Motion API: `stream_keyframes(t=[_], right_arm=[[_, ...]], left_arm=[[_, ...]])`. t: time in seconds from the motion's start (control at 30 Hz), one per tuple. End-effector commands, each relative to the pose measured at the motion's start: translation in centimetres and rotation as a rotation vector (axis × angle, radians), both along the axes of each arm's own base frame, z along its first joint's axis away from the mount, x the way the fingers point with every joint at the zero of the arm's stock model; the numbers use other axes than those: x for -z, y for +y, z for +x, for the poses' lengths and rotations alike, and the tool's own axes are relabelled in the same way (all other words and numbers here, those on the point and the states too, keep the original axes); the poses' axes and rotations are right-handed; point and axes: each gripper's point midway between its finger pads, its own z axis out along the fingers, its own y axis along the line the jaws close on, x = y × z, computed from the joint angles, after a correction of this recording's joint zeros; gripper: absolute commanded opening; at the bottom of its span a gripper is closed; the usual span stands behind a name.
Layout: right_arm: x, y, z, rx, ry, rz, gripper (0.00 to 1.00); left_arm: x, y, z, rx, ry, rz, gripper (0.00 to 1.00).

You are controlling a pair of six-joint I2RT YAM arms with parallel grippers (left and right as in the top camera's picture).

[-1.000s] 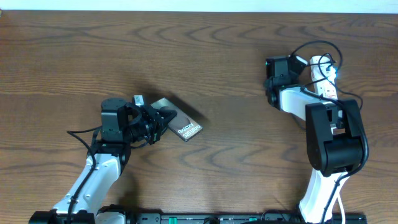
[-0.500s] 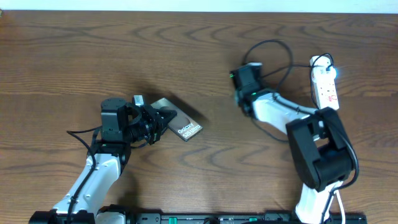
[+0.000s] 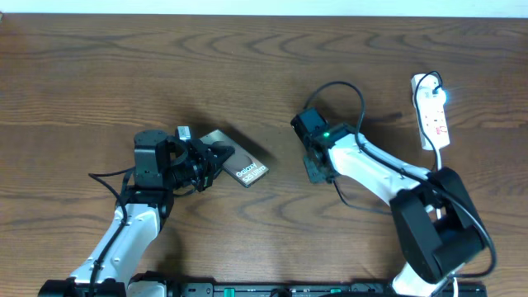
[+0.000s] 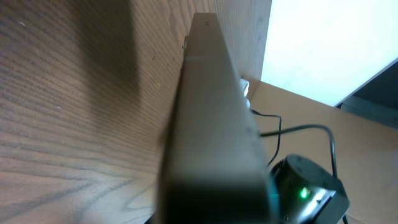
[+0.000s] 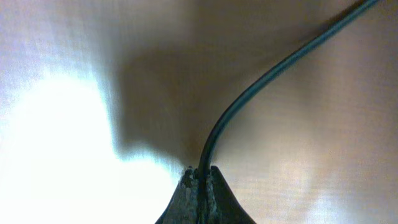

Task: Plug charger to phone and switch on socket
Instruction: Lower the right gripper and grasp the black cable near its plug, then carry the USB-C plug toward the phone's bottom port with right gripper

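The phone [image 3: 241, 162], a dark slab with "Galaxy" lettering, is held at its left end by my left gripper [image 3: 214, 157], which is shut on it. The left wrist view shows the phone [image 4: 214, 124] edge-on, hiding the jaws. My right gripper [image 3: 316, 172] hovers a short way right of the phone, apart from it. Its tip [image 5: 202, 174] is shut on the charger's thin black cable [image 5: 273, 65]; the connector tip is hidden. The cable [image 3: 340, 83] loops back to the socket [image 3: 431, 114], a white strip at the far right.
The socket's thick white cord [image 3: 446, 142] trails toward the front beside the right arm's base [image 3: 437, 239]. Bare wooden table [image 3: 124, 74] lies to the left and back. The right wrist's camera housing with a green light [image 4: 305, 193] shows beyond the phone.
My right arm has swung left and forward from the socket toward the phone, its jaws closing on the black cable and dragging it along. The left arm and phone have not moved.
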Motion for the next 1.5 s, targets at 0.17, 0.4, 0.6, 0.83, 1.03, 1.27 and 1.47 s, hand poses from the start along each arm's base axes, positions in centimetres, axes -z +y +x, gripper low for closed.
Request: stream_keyframes(t=[0.17,0.4,0.6,0.83,1.03,1.27,1.47], right_arm=[[-7.5,2.4,0.5,0.03,-0.154,0.236,0.93],[-10.5,-0.6,6.2,0.353,-0.469,0.228,0.99],[-5.9,-5.0,6.9,0.734,-0.443,0.177,0.99],[-2.0,-9.1,7.1,0.984,-0.457,0.078,0.99],[1.6,-11.5,6.8,1.153,-0.453,0.026,0.99],[4.8,-13.4,7.8,1.223,-0.461,0.02,0.93],[6.1,-12.1,10.3,1.06,-0.433,0.102,0.37]], left_arm=[[-0.9,-0.1,0.3,0.018,-0.04,-0.004,0.08],[-0.9,-0.1,0.3,0.018,-0.04,-0.004,0.08],[-0.9,-0.1,0.3,0.019,-0.04,-0.005,0.07],[-0.9,-0.1,0.3,0.018,-0.039,-0.005,0.08],[-0.9,-0.1,0.3,0.018,-0.039,-0.005,0.08],[-0.9,-0.1,0.3,0.018,-0.038,-0.005,0.08],[-0.9,-0.1,0.3,0.017,-0.038,-0.005,0.08]])
